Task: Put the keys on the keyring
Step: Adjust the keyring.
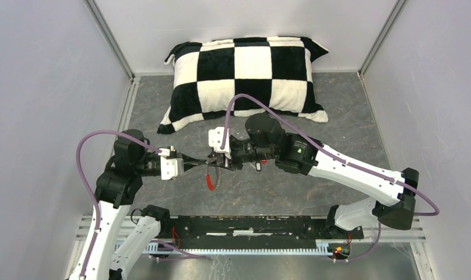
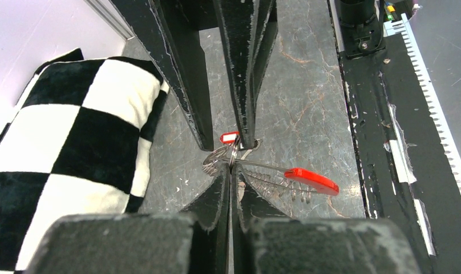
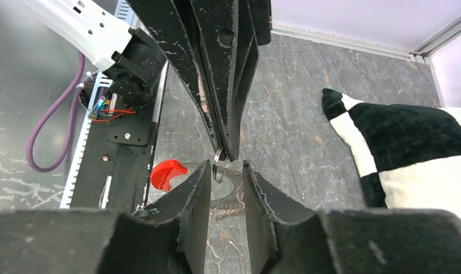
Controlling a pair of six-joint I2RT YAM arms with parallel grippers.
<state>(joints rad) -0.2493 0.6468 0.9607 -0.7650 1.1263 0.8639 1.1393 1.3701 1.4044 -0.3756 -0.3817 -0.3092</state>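
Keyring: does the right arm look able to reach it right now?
Probably yes: the right gripper, jaws apart, meets the left gripper tip to tip where the keyring hangs, and nothing blocks it.

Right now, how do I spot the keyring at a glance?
Find the checkered pillow; in front of it the left gripper is pinched shut. The keyring dangles from its tip: thin silvery coiled wire with one bright red section, unlike the tiny red-headed key beside it.
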